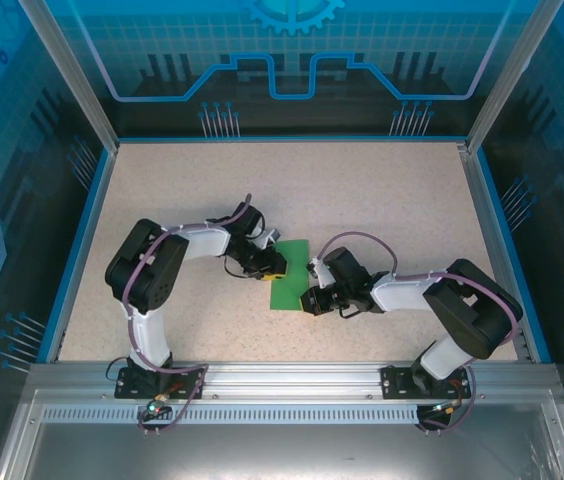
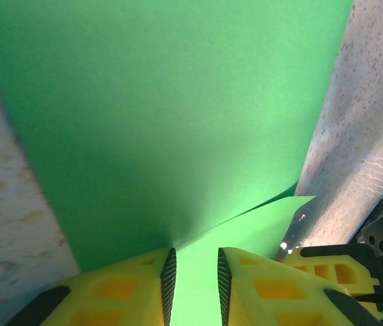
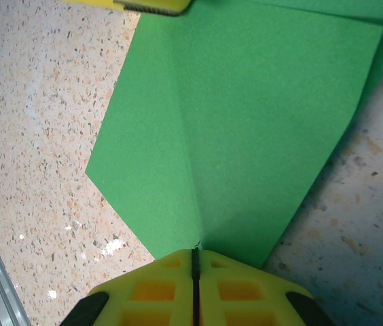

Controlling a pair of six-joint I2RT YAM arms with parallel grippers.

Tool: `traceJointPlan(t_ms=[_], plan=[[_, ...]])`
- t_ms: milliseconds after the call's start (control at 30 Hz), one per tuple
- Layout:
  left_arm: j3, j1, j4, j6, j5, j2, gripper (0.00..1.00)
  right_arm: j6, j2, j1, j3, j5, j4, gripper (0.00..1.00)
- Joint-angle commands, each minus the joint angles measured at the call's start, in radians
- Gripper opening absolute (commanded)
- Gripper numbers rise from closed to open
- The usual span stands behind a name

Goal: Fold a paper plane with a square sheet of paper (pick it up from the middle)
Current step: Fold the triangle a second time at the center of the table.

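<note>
Starting at our end: the metal rail point(image 1: 282, 385) carries both arm bases, and the arms reach in toward the middle of the speckled table point(image 1: 382, 190).

The right gripper point(image 3: 195, 252) comes first. Its yellow fingers point(image 3: 157, 288) are pressed flat together right where the crease runs out at the near edge of the square sheet of paper point(image 3: 246, 115), so we read it as pinched on the sheet. It covers that corner, so we can't see the tip itself.

Just past it, the left gripper point(image 2: 193, 255) sits on the opposite edge with its pads a little apart and green showing in the gap. From above it overlaps the sheet's left side.

The sheet lies in the middle of the table, between the two claws, with one flap lifted. Beyond it there's bare tabletop, a blue rim point(image 1: 282, 139), then the blue printed back panel point(image 1: 412, 50).
</note>
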Motion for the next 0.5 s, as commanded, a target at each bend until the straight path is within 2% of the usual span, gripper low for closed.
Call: traceJointPlan(t_ms=[0,200,467], plan=[[0.012,0.060,-0.094,0.055,-0.126,0.013,0.27,0.005,0.022,0.023,-0.049,0.004,-0.156,0.08],[0.072,0.072,-0.145,0.058,-0.122,-0.029,0.27,0.007,0.030,0.027,-0.037,-0.007,-0.146,0.08],[0.056,0.047,-0.185,-0.019,-0.122,-0.178,0.27,0.003,0.031,0.033,-0.023,-0.018,-0.146,0.08]])
